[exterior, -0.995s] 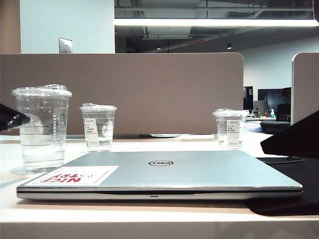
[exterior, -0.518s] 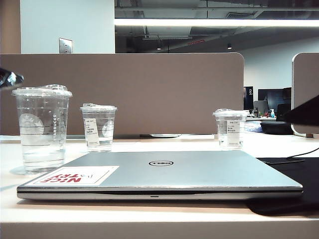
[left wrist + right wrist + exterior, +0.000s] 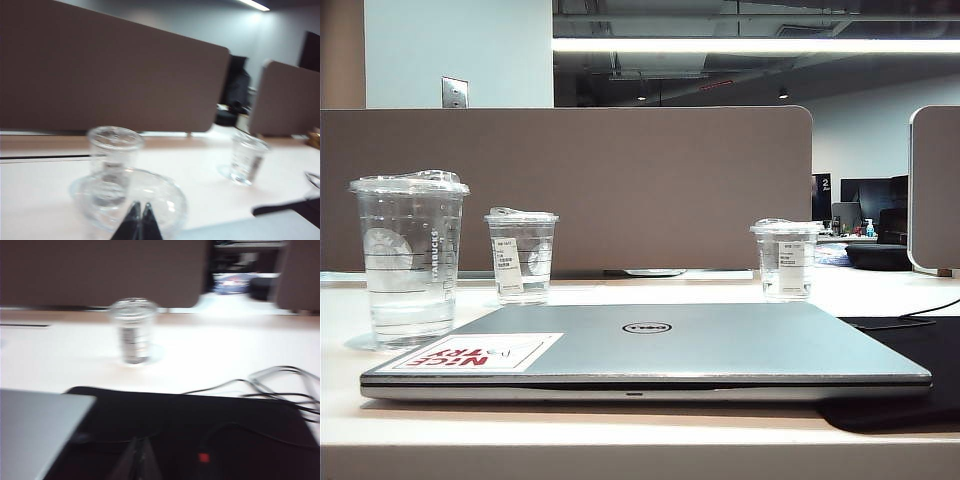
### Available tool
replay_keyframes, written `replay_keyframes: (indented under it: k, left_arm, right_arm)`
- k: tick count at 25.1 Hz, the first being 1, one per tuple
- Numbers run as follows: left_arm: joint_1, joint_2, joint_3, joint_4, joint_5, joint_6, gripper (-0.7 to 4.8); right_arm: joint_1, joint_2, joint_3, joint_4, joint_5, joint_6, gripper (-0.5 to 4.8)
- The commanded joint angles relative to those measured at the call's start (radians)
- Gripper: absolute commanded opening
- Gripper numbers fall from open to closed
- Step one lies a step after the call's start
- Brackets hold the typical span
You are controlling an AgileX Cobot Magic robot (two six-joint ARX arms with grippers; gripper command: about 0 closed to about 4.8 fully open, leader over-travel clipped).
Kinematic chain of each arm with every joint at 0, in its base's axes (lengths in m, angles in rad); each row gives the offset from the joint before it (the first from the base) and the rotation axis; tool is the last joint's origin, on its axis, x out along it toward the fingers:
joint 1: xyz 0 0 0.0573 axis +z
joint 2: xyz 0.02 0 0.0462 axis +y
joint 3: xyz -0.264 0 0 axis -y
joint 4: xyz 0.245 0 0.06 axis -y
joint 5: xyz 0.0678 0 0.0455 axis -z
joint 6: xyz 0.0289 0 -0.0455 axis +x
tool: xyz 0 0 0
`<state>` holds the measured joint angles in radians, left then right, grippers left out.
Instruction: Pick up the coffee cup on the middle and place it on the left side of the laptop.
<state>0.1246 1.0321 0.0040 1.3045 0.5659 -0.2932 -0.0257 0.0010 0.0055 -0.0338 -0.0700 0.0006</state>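
Coffee cup [image 3: 408, 262] stands upright just left of the laptop [image 3: 650, 350]; left gripper [image 3: 139, 218] drawn back from it and right gripper [image 3: 139, 455] over the mat are both clenched empty, so retreat without brushing the lid.

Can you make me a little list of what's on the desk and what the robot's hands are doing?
coffee cup: tallest, upright, left of laptop
laptop: closed, flat, sticker on lid
labelled cups: one behind laptop's left part, one at back right
left gripper: shut, empty, drawn back from the coffee cup
right gripper: shut, empty, over black mat
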Motion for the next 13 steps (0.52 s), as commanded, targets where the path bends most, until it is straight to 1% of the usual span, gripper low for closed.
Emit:
replay_keyframes:
  k: [1,2,3,6,7,10,13]
  left_arm:
    - [0.001,-0.072,0.003,-0.084,-0.064,0.0,-0.05]
    - [0.001,-0.091,0.003,-0.106,-0.077,0.007,-0.05]
    - [0.001,-0.142,0.003,-0.16,-0.08,0.008,-0.05]
    - [0.0,-0.221,0.003,-0.235,-0.087,0.009,-0.05]
    - [0.0,-0.249,0.003,-0.263,-0.098,0.013,-0.05]
    - [0.0,-0.345,0.003,-0.375,-0.148,0.061,-0.05]
    - [0.0,-0.473,0.003,-0.528,-0.209,0.097,-0.06]
  right_arm:
    - [-0.071,-0.002,-0.004,0.011,0.0,-0.001,-0.05]
    - [-0.085,-0.002,-0.004,0.01,0.0,-0.001,-0.05]
    - [-0.111,-0.002,-0.004,0.01,0.0,-0.001,-0.05]
    - [-0.135,-0.002,-0.004,0.008,0.0,-0.001,-0.05]
    - [-0.135,-0.002,-0.004,0.008,0.001,-0.001,-0.05]
    - [-0.119,-0.002,-0.004,0.008,0.0,-0.001,-0.05]
    - [-0.089,-0.002,-0.004,0.008,0.0,-0.001,-0.05]
